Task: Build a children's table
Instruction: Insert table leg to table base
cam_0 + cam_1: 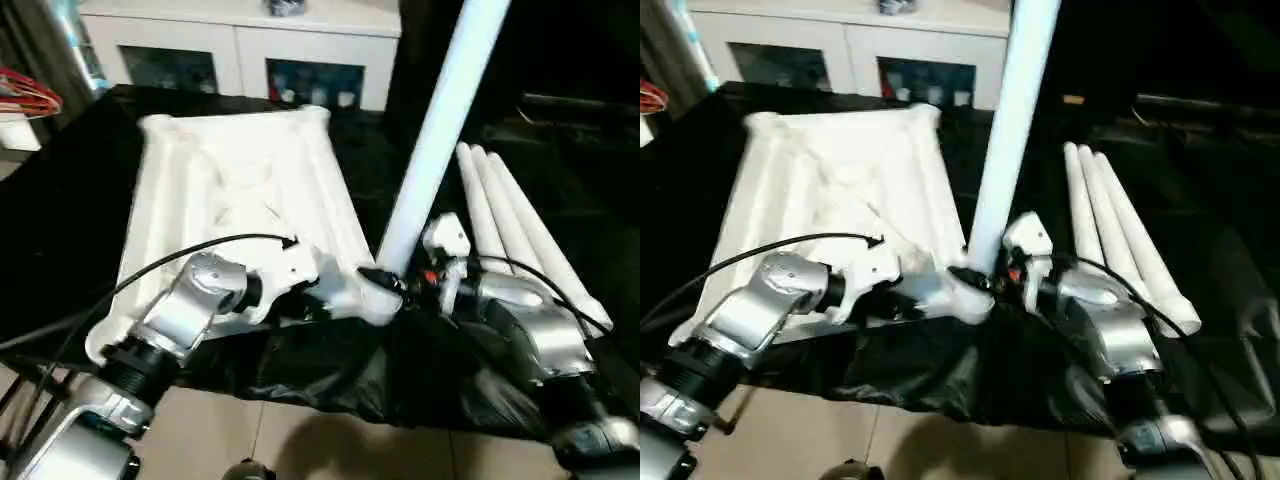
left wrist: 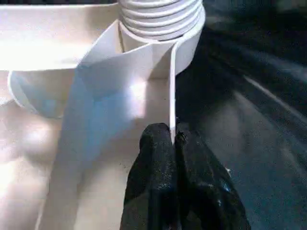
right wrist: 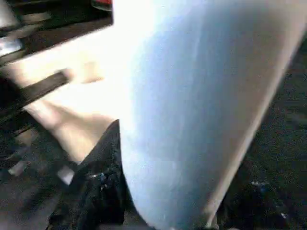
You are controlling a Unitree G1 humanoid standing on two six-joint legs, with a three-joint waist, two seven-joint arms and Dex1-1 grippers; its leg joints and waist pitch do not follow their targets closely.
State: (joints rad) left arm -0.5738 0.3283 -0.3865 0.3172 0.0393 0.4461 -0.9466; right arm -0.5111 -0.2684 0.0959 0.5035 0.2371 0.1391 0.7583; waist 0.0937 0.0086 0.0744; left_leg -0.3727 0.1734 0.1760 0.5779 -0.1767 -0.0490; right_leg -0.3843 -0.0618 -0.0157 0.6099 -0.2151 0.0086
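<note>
— On the black-draped workbench (image 1: pixel 60 220), where does the tabletop (image 1: pixel 240 190) lie?

— Upside down, ribbed underside up, left of centre, its far edge toward the white glass-door cabinet (image 1: pixel 240 55).

— And the left gripper (image 2: pixel 173 139)?

— Its two black fingers are clenched on the thin rim of the tabletop's near right edge, just beside the corner socket (image 2: pixel 184 45).

— What stands in that socket?

— One white leg (image 1: pixel 435 135), upright and leaning slightly right, its threaded end (image 2: pixel 160 17) seated in the socket.

— Is the right gripper (image 1: pixel 400 283) holding it?

— Yes, its fingers are grasping the leg low down, just above the socket.

— The other legs?

— Three spare legs (image 1: pixel 515 225) lie side by side on the black cloth to the right, flared ends nearest.
</note>
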